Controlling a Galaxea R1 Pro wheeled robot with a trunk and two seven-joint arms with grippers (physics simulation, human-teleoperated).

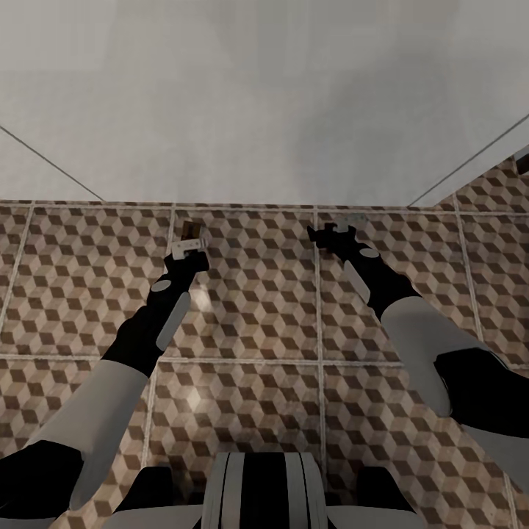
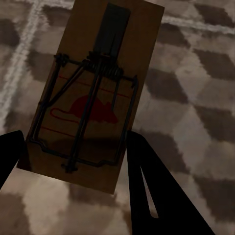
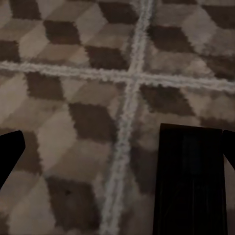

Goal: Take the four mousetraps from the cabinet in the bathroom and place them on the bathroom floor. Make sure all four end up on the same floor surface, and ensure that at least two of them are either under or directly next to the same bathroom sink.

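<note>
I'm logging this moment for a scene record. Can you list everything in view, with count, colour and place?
mousetrap: one, tan wooden board with dark metal parts and a red mouse print, held between the left tool's fingers above the floor.
dark flat thing: one, near black, in the right wrist view at the right tool; too dark to identify.
bathroom floor: one, tiles with a brown, beige and white cube pattern and pale grout lines, beneath both arms.
white surface: one, plain pale grey-white, rising beyond the far edge of the tiles.
left tool: one, dark with pale parts, shut on the mousetrap.
right tool: one, dark, over the floor; its state is unclear.
</note>
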